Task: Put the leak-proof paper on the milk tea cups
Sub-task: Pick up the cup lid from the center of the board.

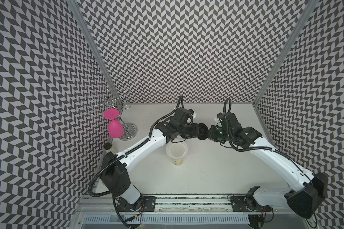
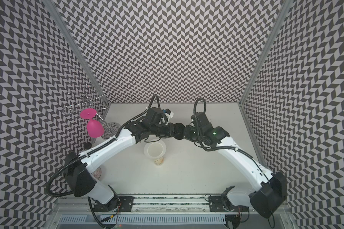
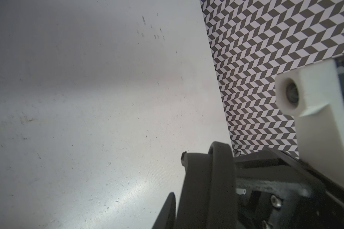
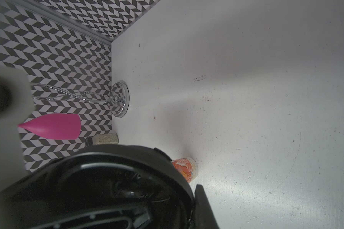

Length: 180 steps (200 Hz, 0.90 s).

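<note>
At centre of the worktop (image 1: 207, 178), thin round white leak-proof paper (image 1: 176, 150) looks seated on tall cream-white paper milk tea cup (image 1: 177, 161); right end effector (image 1: 208, 135) pinches round black plastic lid (image 1: 202, 128) beyond it, likely for handover, and I can't tell if left end effector (image 1: 198, 133) grips it.

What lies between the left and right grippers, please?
A round black lid fills the gap between the left gripper and the right gripper; both top views show it.
</note>
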{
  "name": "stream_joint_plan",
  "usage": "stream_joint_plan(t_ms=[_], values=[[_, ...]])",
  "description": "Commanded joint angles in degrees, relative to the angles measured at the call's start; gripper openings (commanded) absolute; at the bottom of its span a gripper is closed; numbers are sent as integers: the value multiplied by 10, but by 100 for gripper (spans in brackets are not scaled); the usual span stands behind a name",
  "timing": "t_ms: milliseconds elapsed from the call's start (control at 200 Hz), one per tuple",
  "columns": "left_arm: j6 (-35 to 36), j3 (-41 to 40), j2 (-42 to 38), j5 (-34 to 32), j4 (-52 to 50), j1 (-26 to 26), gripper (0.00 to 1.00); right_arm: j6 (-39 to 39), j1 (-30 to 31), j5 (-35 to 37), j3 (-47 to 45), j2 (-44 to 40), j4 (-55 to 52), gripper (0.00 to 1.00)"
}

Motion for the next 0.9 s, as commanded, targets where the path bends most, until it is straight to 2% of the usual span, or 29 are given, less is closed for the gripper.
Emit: stream_joint_plan(t_ms=[0, 95, 240, 321, 421, 511, 621, 721, 806, 896], values=[[-10, -3, -25, -10, 22, 2, 24, -8, 3, 1, 18, -4, 15, 14], [-14, -4, -26, -13, 23, 2, 23, -8, 3, 1, 17, -7, 13, 18], [-20, -9, -31, -21, 24, 2, 23, -17, 1, 12, 27, -22, 3, 32], [-27, -15, -36, -22, 30, 4, 23, -28, -2, 41, 31, -46, -2, 39], [-41, -23, -43, -14, 41, 10, 23, -80, -3, 82, 21, -98, 20, 42], [-63, -41, -53, 12, 63, 22, 22, -187, -1, 66, -30, -167, 111, 42], [-87, -61, -69, 37, 80, 37, 23, -367, 22, 27, -128, -254, 265, 41], [-102, -67, -80, 49, 78, 45, 23, -574, 72, 4, -210, -312, 383, 38], [-123, -79, -90, 60, 89, 46, 23, -749, 109, -8, -244, -325, 412, 39], [-144, -93, -101, 69, 99, 47, 23, -875, 136, 2, -243, -302, 389, 40]])
